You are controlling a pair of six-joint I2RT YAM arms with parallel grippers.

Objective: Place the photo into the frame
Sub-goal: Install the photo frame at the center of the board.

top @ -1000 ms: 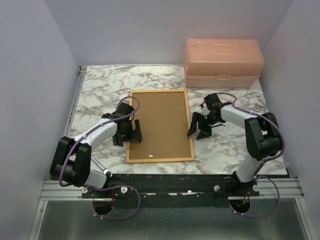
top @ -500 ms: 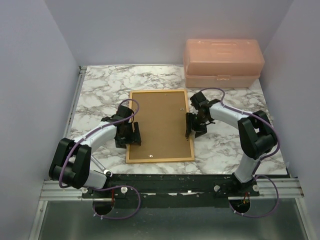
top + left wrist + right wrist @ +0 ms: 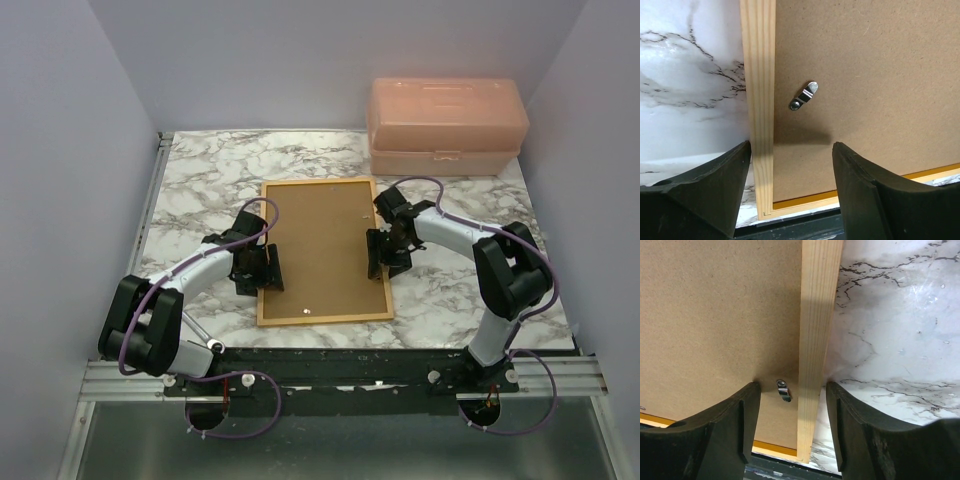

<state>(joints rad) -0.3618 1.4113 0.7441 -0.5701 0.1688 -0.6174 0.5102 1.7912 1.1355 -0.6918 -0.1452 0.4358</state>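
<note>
The orange wooden frame (image 3: 316, 184) lies face down on the marble table with a brown backing board (image 3: 322, 250) in it. The photo is hidden. My left gripper (image 3: 262, 268) is open and straddles the frame's left rail (image 3: 760, 100): one finger is outside on the marble, the other over the board near a metal clip (image 3: 805, 96). My right gripper (image 3: 381, 252) is open and straddles the right rail (image 3: 817, 315) the same way, with a clip (image 3: 783, 390) between its fingers. In the wrist views the left gripper (image 3: 791, 147) and right gripper (image 3: 792, 387) hold nothing.
A pink translucent plastic box (image 3: 445, 125) stands at the back right corner. Grey walls close in the table on the left, right and back. The frame's near edge lies close to the table's front edge and the black arm rail (image 3: 330, 365).
My right gripper has turned a little over the frame's right rail. The left jaws have narrowed. The frame's near end has shifted slightly to the right.
</note>
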